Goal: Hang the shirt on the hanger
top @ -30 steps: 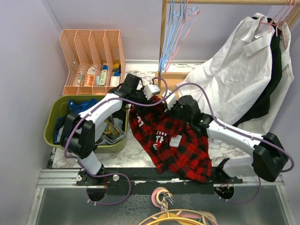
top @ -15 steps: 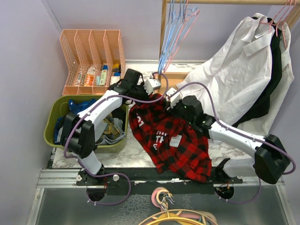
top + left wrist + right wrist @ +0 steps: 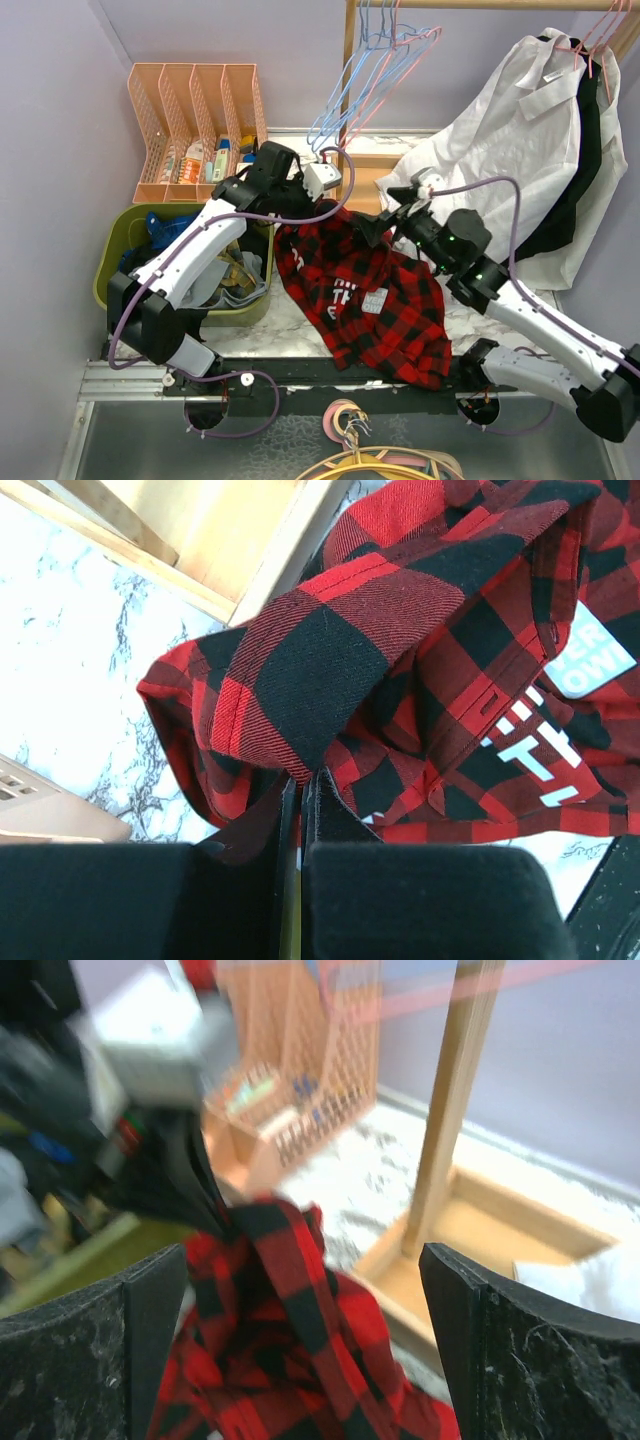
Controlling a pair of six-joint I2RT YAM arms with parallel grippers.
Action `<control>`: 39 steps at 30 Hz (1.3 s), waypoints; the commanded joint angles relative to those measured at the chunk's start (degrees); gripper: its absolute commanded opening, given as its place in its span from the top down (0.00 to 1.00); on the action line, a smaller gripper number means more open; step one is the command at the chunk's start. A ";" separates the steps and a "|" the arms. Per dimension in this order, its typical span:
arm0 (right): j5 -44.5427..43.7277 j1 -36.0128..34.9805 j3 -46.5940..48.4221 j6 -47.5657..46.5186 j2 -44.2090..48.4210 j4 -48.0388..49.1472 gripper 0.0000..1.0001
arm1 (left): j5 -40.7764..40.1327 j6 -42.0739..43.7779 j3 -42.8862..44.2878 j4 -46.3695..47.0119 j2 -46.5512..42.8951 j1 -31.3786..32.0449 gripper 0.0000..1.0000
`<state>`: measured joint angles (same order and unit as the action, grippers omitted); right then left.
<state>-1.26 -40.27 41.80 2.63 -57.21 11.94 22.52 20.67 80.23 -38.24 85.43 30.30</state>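
The red-and-black plaid shirt (image 3: 370, 290) lies crumpled on the marble table between the arms, white lettering facing up. My left gripper (image 3: 298, 213) is shut on its upper edge; in the left wrist view the fingers (image 3: 305, 780) pinch a plaid fold of the shirt (image 3: 420, 630). My right gripper (image 3: 385, 225) hovers just right of that edge, open and holding nothing. Between its wide fingers (image 3: 303, 1255) I see the shirt (image 3: 290, 1340) and the left gripper's fingers (image 3: 190, 1190) below. The pink hanger (image 3: 400, 75) hangs on the wooden rail, swung out at a slant.
Light-blue hangers (image 3: 350, 90) hang beside the pink one on the wooden post (image 3: 348, 80). A white shirt (image 3: 500, 170) and black garment (image 3: 575, 190) hang at right. A peach file rack (image 3: 195, 120) and a green bin (image 3: 115, 270) stand at left. More hangers (image 3: 350, 425) lie at the near edge.
My left gripper has shut on the shirt's top edge. The right gripper let go, opened wide and drew back to the right. The hangers on the rail have swung outward.
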 commanded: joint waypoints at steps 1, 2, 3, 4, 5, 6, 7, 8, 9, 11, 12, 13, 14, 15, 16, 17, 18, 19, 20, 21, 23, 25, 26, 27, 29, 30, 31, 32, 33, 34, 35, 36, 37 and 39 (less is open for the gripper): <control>3.89 0.06 8.43 8.80 4.71 -1.37 0.00 | 0.23 -1.39 0.31 -2.35 0.37 0.08 1.00; 2.97 0.02 10.07 10.09 4.65 -1.73 0.04 | 0.73 -1.23 0.44 -2.63 0.56 0.10 1.00; 1.04 0.02 11.98 11.04 4.26 -2.17 0.09 | 1.18 -1.16 0.39 -2.85 0.53 0.05 1.00; -2.29 0.02 14.04 12.09 3.31 -2.89 0.16 | 1.28 -1.09 0.25 -2.97 0.41 0.02 1.00; -6.01 0.02 16.39 13.21 2.01 -4.23 0.24 | 1.31 -0.96 -0.04 -2.83 0.25 0.06 1.00; -9.65 0.07 19.10 14.07 0.10 -5.64 0.33 | 1.36 -0.86 -0.41 -2.79 0.09 0.02 1.00; -13.04 0.02 21.90 14.33 -2.16 -6.99 0.45 | 1.41 -0.77 -0.79 -2.67 -0.11 0.03 1.00; -15.90 0.05 26.28 14.45 -4.47 -8.68 0.54 | 1.42 -0.71 -1.07 -2.53 -0.40 0.03 1.00; -17.94 0.02 29.45 14.28 -7.18 -9.97 0.59 | 1.32 -0.62 -1.39 -2.49 -0.55 0.05 1.00; -19.81 0.02 34.37 13.17 -12.59 -10.26 0.60 | 1.25 -0.39 -1.83 -2.42 -1.11 0.07 1.00; -19.99 0.06 36.29 12.49 -14.64 -9.54 0.60 | 1.27 -0.26 -2.09 -2.38 -1.40 0.01 1.00; -20.05 0.18 38.10 12.19 -16.54 -8.80 0.60 | 1.19 -0.13 -2.32 -2.37 -1.65 -0.06 1.00; -20.15 0.38 39.94 12.29 -18.30 -8.52 0.62 | 1.14 -0.06 -2.35 -2.37 -1.82 -0.07 1.00; -20.18 0.61 41.29 12.31 -19.85 -8.04 0.66 | 0.98 0.02 -2.35 -2.34 -2.17 -0.09 1.00; -20.48 0.87 42.62 12.40 -21.22 -7.63 0.69 | 0.96 -0.02 -2.35 -2.25 -2.38 -0.23 1.00; -21.31 1.15 43.92 12.51 -22.62 -7.71 0.73 | 0.95 0.03 -2.35 -2.22 -2.68 -0.32 1.00; -22.30 1.47 45.19 12.83 -23.72 -8.09 0.76 | 1.08 0.07 -3.71 -2.15 -3.10 -0.51 1.00; -23.48 1.84 46.32 13.28 -24.81 -8.73 0.78 | 1.31 0.01 -4.04 -2.17 -3.42 -0.70 1.00; -24.25 2.29 47.18 13.47 -25.74 -9.11 0.79 | 1.66 0.04 -4.21 -2.11 -3.75 -0.95 1.00; -24.76 2.69 47.90 13.79 -26.48 -9.39 0.79 | 1.91 -0.03 -4.28 -2.05 -4.10 -1.17 1.00; -24.98 3.49 48.99 14.23 -27.68 -9.95 0.79 | 2.44 -0.15 -4.58 -1.98 -4.72 -1.78 1.00; -24.66 3.94 49.94 14.36 -28.60 -10.57 0.78 | 2.88 -0.22 -4.80 -1.82 -5.16 -2.33 1.00; -24.49 4.08 50.34 14.33 -28.98 -10.85 0.77 | 3.12 -0.30 -4.89 -1.83 -5.37 -2.50 1.00; -24.42 4.21 50.54 14.42 -29.27 -10.99 0.76 | 3.27 -0.26 -5.02 -1.80 -5.50 -2.73 1.00; -24.33 4.46 50.45 14.52 -29.51 -11.07 0.75 | 3.57 -0.30 -5.16 -1.68 -5.88 -2.90 1.00; -24.24 4.69 50.28 14.57 -29.60 -11.07 0.75 | 3.67 -0.31 -5.17 -1.71 -5.96 -3.04 1.00; -24.11 4.95 50.15 14.74 -29.69 -11.18 0.75 | 3.80 -0.26 -5.17 -1.70 -6.08 -3.13 1.00; -23.95 5.14 50.07 14.95 -29.83 -11.38 0.75 | 3.84 -0.27 -5.12 -1.71 -6.10 -3.14 1.00; -23.67 5.43 49.90 15.20 -29.91 -11.45 0.75 | 3.83 -0.20 -5.16 -1.71 -6.14 -3.22 1.00; -23.43 5.53 49.61 15.39 -29.90 -11.37 0.75 | 3.84 -0.22 -5.21 -1.67 -6.23 -3.28 1.00; -23.12 5.62 49.39 15.63 -29.90 -11.33 0.74 | 3.82 -0.27 -5.25 -1.69 -6.29 -3.32 1.00; -22.88 5.71 49.27 15.73 -30.08 -11.32 0.74 | 3.70 -0.41 -5.33 -1.67 -6.32 -3.32 1.00; -22.85 5.73 49.35 15.82 -30.24 -11.41 0.73 | 3.72 -0.29 -5.34 -1.66 -6.41 -3.40 1.00; -22.71 5.93 49.54 15.96 -30.76 -11.54 0.70 | 3.72 -0.27 -5.51 -1.60 -6.61 -3.41 1.00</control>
<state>-24.05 -34.92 90.85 17.52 -86.70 0.99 24.49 20.25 75.46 -40.62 80.99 27.31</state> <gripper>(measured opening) 0.271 0.021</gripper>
